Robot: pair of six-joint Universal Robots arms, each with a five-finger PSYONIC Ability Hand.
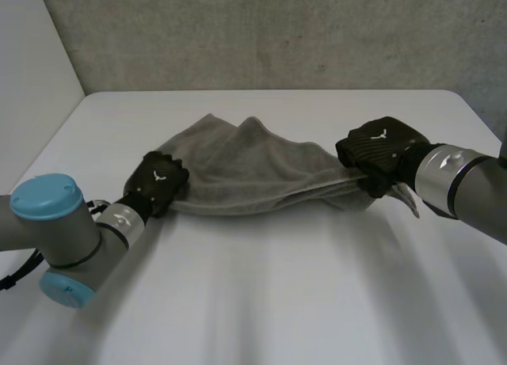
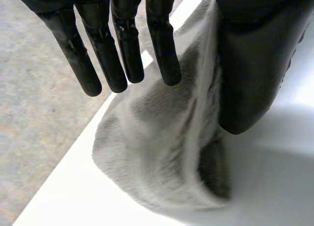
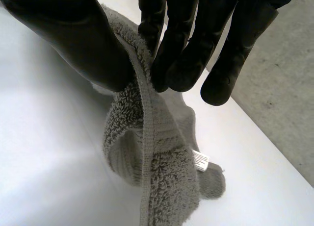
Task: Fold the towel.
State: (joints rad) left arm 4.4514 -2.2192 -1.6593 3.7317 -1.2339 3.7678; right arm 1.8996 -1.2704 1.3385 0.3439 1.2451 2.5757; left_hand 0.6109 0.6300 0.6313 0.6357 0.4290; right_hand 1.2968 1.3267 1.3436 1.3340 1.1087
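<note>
A grey towel [image 1: 245,171] lies bunched and stretched across the white table [image 1: 277,302] between my two hands. My left hand [image 1: 158,179] is at the towel's left end. In the left wrist view its fingers [image 2: 122,54] are straight and spread away from the thumb [image 2: 255,64], and the towel [image 2: 162,152] sags on the table beside the thumb, not pinched. My right hand [image 1: 380,151] holds the towel's right end well above the table. There the thumb [image 3: 73,39] and fingers [image 3: 181,54] pinch the towel's hemmed edge [image 3: 147,128].
A white label [image 3: 200,161] sticks out of the towel end hanging under my right hand. The table's edge [image 2: 73,147] runs close beside the left end, with the grey wall [image 2: 34,113] beyond. A concrete wall [image 1: 277,32] stands behind the table.
</note>
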